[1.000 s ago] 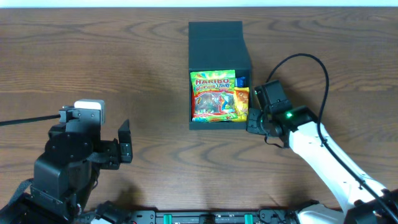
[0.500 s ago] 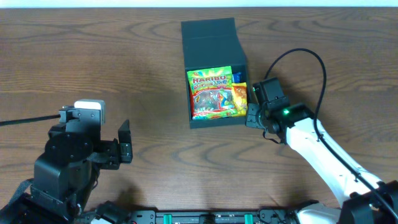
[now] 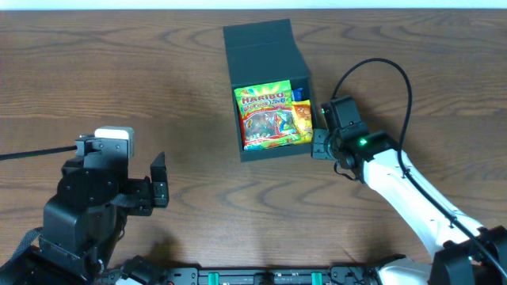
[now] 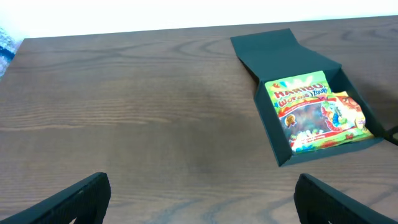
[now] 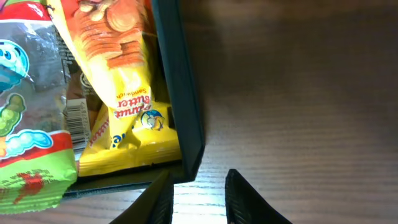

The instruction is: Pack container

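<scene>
The container [image 3: 259, 46] lies open on the far middle of the table [image 3: 119, 79]. Its long axis runs near to far, its flap lid is laid back toward the far edge, and the far end is skewed slightly left. A Haribo bag [image 3: 264, 117] and a peanut butter cracker pack [image 5: 124, 81] lie inside. The right gripper [image 5: 198, 202] is parted narrowly and holds nothing, its tips just at the container's near right corner. Whether they touch it I cannot tell. The left gripper [image 4: 202, 208] is spread wide and empty, well apart from the container.
</scene>
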`<state>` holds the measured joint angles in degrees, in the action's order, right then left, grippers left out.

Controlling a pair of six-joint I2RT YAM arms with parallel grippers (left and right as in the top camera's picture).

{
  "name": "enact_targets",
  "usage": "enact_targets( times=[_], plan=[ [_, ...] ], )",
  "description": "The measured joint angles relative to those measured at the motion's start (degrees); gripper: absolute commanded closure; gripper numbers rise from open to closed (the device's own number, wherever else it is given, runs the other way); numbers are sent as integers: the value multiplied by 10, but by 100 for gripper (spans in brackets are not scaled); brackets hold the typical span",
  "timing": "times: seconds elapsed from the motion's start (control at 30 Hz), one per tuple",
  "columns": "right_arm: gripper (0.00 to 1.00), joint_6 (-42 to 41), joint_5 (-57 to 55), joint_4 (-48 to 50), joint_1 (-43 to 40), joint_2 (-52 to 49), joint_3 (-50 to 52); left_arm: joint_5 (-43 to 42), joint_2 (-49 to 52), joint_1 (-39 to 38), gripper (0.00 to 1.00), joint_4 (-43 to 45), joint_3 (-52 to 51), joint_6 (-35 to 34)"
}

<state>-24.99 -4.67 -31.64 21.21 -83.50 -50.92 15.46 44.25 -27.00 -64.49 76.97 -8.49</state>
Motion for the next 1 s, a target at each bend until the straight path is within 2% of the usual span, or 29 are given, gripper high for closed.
enact_targets(
  times=[0.23,0.7,1.0],
  plan=[
    [71,7,37,-29,0,0,-8,0,0,0,5,0,0,0],
    [72,43,19,7,-16,-2,-16,0,0,0,5,0,0,0],
    [74,63,16,51,-17,-68,-20,0,0,0,5,0,0,0]
  ],
)
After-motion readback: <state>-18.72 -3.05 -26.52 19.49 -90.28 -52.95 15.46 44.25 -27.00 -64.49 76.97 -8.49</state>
